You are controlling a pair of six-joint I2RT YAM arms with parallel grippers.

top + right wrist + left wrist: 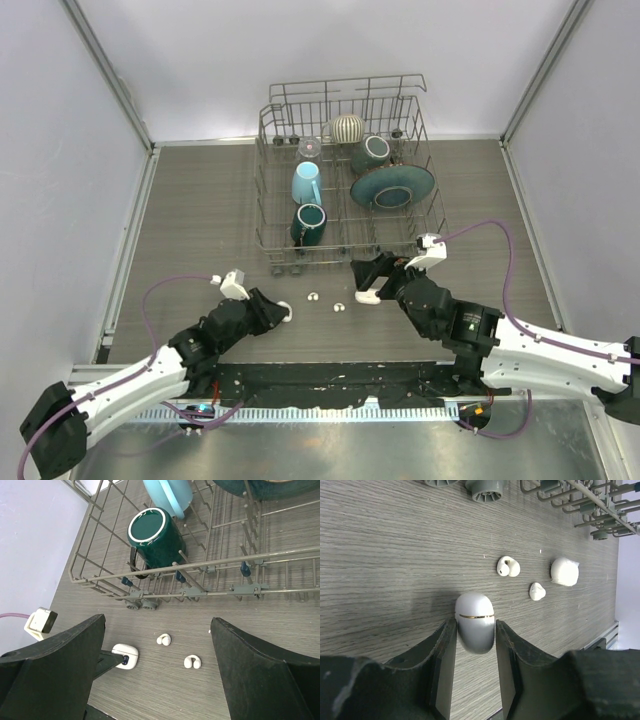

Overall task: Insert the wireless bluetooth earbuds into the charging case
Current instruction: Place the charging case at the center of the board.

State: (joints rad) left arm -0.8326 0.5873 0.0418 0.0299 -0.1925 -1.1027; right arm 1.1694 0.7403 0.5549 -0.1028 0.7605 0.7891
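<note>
Step in hand: steadying the charging case point(475, 615), as judged.
Left gripper point(475, 625): fingers flank the case closely at lower centre; cannot tell whether clamped or released.
Right gripper point(157, 625): released, empty.
Upper earbud point(508, 566), lower earbud point(537, 591): on the table point(395, 555), right of the case, apart from it.
Technique: hold the case firm; its seam looks closed, so open the lid first.
Unclear: white lump point(564, 571), upper right; the case sockets are hidden.

text: none legible | labels: none | brands: none | numbers: none
</note>
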